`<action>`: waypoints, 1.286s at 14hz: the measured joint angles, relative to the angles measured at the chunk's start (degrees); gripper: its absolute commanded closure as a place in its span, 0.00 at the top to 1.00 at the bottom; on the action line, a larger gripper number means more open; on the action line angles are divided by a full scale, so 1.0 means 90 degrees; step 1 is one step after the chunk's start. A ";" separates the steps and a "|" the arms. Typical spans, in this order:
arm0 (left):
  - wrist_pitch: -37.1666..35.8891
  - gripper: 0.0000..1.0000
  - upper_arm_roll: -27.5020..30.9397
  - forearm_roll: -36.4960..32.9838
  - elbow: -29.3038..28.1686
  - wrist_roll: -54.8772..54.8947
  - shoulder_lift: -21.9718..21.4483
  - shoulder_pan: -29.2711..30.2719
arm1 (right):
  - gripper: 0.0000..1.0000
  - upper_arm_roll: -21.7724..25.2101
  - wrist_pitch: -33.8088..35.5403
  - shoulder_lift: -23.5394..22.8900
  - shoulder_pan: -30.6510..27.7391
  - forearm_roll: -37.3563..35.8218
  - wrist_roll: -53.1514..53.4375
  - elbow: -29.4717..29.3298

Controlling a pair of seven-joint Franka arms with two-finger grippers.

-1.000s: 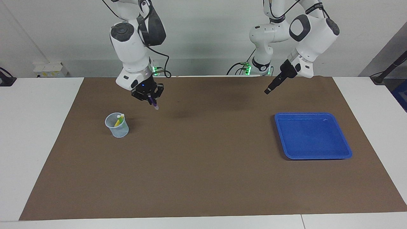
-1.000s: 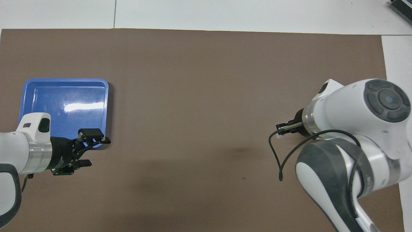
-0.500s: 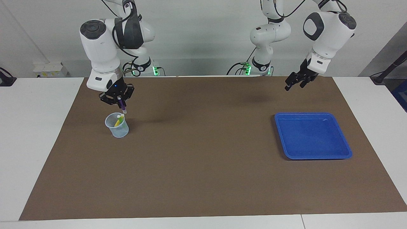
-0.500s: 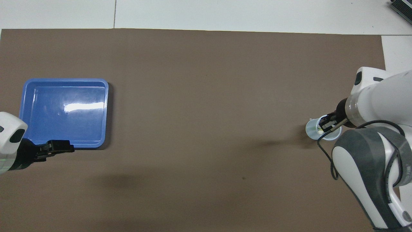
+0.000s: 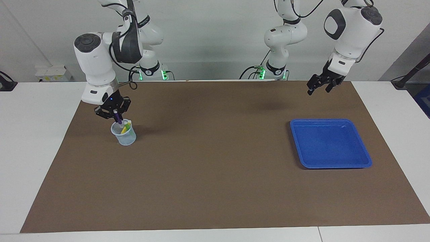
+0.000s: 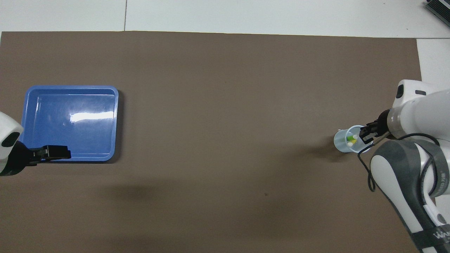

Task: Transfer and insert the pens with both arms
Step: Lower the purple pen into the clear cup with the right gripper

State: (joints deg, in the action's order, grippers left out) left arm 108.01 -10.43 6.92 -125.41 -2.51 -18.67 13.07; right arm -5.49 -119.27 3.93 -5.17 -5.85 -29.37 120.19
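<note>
The right gripper (image 5: 115, 116) is clamped on the purple pen (image 5: 118, 118), its tip dipping into the cup (image 5: 125, 137) beside the yellow pen (image 5: 123, 129) and green pen (image 6: 350, 139). The left gripper (image 5: 319, 86), jaws apart, hangs over the tray (image 5: 366, 160) near its edge on the robots' side.

The purple pen (image 5: 117, 117) has its bottom tip down inside the cup (image 5: 125, 136) — from above, the right gripper (image 6: 367, 135) covers it. The left arm (image 6: 8, 147) is cut off at the edge — mostly hidden.

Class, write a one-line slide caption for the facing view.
Right gripper lowers the purple pen into the cup; left gripper waits above the tray.
</note>
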 measured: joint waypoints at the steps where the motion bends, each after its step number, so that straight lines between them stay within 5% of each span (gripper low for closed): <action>1: -0.0002 1.00 -0.0010 -0.0025 0.0088 0.0003 0.0071 -0.0004 | 0.00 -0.0005 -0.0118 -0.0016 -0.0039 0.0000 0.0000 0.0114; 9: -0.0085 1.00 -0.0019 -0.0046 0.0286 0.0014 0.0154 -0.0375 | 0.00 -0.0001 -0.1099 -0.0184 -0.0404 0.0000 0.0000 0.0918; 10: -0.0106 1.00 0.0016 -0.0055 0.0311 0.0014 0.0156 -0.0418 | 0.05 -0.0001 -0.1133 -0.0185 -0.0416 0.0000 0.0000 0.0961; 13: -0.0482 1.00 0.0242 -0.0417 0.0816 -0.0003 0.0268 -0.0670 | 0.59 -0.0001 -0.1136 -0.0185 -0.0426 0.0001 0.0000 0.0980; 18: -0.1034 1.00 0.0714 -0.0504 0.2077 -0.0004 0.0877 -0.1176 | 0.71 -0.0003 -0.1135 -0.0184 -0.0495 0.0001 0.0000 0.0940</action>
State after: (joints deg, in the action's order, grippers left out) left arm 98.71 -4.00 2.39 -106.71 -2.54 -10.79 2.49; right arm -5.52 -129.48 2.28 -9.63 -5.84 -29.37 128.64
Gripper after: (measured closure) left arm 0.000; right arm 0.313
